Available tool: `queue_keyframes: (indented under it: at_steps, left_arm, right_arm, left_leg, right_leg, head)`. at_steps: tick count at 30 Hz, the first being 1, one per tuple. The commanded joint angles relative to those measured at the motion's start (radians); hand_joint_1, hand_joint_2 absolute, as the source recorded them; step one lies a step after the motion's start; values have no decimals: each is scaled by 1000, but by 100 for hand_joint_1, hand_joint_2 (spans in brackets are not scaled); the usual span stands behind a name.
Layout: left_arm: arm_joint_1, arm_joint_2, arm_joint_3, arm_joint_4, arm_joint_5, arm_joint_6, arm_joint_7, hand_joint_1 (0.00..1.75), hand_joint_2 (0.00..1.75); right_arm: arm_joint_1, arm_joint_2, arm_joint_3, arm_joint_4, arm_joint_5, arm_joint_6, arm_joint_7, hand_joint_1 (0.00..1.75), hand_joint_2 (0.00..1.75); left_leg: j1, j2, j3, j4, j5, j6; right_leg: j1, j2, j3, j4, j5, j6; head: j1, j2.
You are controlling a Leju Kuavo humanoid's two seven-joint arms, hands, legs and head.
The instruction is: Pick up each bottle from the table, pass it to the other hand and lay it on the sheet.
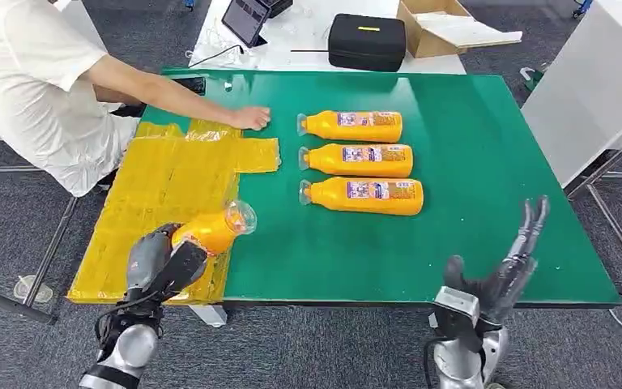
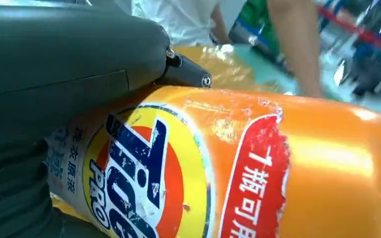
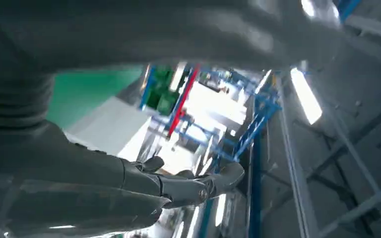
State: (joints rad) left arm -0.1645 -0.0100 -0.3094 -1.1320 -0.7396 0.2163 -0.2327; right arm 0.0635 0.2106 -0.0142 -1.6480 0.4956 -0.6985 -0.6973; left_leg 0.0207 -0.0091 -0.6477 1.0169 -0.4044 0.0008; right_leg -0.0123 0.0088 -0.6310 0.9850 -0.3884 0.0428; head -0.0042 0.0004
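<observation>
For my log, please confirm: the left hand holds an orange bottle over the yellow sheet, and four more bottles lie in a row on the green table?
Not quite: three bottles lie in that row, as the head view shows. The left hand does hold an orange bottle over the yellow sheet.

The orange bottle (image 2: 278, 163) in my left hand (image 1: 162, 263) carries a "Tide PRO" logo and Chinese characters "一瓶可".
</observation>
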Motion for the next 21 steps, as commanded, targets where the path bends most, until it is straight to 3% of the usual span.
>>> queue_keyframes:
  at_steps: [1, 3, 4, 6, 7, 8, 9, 10, 11, 21]
  left_arm:
    - [-210, 56, -7, 336, -69, -17, 35, 175, 175]
    - [-228, 60, -15, 362, -93, -10, 36, 175, 175]
    - [-237, 62, -18, 374, -102, -11, 39, 175, 175]
    - [-244, 66, -25, 386, -112, -18, 40, 169, 175]
    - [-245, 67, -23, 390, -112, -20, 40, 129, 175]
    - [-245, 67, -23, 390, -112, -20, 40, 45, 175]
    - [-249, 66, -22, 404, -111, -31, 39, 45, 175]
    - [-249, 67, -23, 406, -112, -31, 37, 9, 175]
    - [-249, 67, -23, 406, -112, -31, 37, 0, 175]
    - [-282, 88, -61, 449, -130, -100, -3, 0, 175]
  right_arm:
    - [-66, -49, 132, 133, -28, 0, -1, 0, 0]
    - [-69, -56, 146, 141, -34, 0, -1, 0, 0]
    - [-72, -59, 152, 149, -38, 0, -1, 0, 175]
    - [-74, -62, 162, 161, -48, 0, -1, 0, 175]
    - [-74, -64, 164, 163, -48, 0, -1, 0, 175]
    - [-74, -64, 164, 163, -48, 0, -1, 0, 175]
    - [-76, -67, 173, 171, -54, 0, -1, 0, 175]
    - [-75, -67, 172, 171, -55, 0, -1, 0, 175]
    - [-75, -67, 172, 171, -55, 0, -1, 0, 175]
    - [-88, -86, 210, 193, -98, 0, -1, 0, 175]
  left_leg:
    - [0, 1, 5, -1, -1, 1]
    - [0, 1, 5, -1, 0, 1]
    - [0, 2, 6, -1, 0, 1]
    - [0, 2, 6, -1, 0, 1]
    - [0, 2, 8, -2, -1, 1]
    - [0, 1, 5, -1, 0, 1]
    - [0, 2, 8, -2, -1, 1]
    - [0, 2, 7, -2, 0, 1]
    - [0, 3, 9, -2, -1, 1]
    - [0, 2, 6, -1, -1, 1]
  right_leg:
    - [0, 0, 5, -1, 0, -1]
    - [0, 1, 5, -1, 0, -1]
    - [0, 1, 6, -1, 0, -2]
    - [1, 1, 7, -1, 0, -2]
    - [1, 1, 8, -2, -1, -2]
    - [0, 0, 5, -1, 0, -1]
    - [1, 1, 8, -2, -1, -2]
    - [0, 1, 6, -1, 0, -2]
    - [1, 1, 8, -2, -1, -2]
    - [0, 1, 6, -1, -1, -2]
  head:
    - [0, 0]
    - [0, 0]
    - [0, 0]
    - [0, 0]
    - [0, 0]
    - [0, 0]
    - [0, 0]
    - [0, 0]
    - [0, 0]
    - [0, 0]
